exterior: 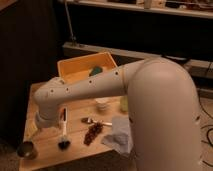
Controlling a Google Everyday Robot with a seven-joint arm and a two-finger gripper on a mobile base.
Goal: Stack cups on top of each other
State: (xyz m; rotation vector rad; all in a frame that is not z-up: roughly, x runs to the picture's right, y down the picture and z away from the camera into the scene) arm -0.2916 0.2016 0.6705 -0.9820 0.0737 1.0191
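Note:
The dark grey-brown cup (26, 150) stands upright at the front left corner of the wooden table (47, 152). The pale green cup (123, 104) stands further back towards the right, half hidden behind my white arm. My arm reaches across the table from the right, and its wrist hangs over the left side. My gripper (40, 121) points down there, above and just behind the dark cup, open with nothing in it. It touches neither cup.
A white cup (102, 104) stands beside the green one. A yellow bin (75, 67) with a teal object sits at the back. A black brush (63, 135), a spoon (94, 121), a brown pile (92, 134) and a crumpled pale cloth (116, 137) lie on the table.

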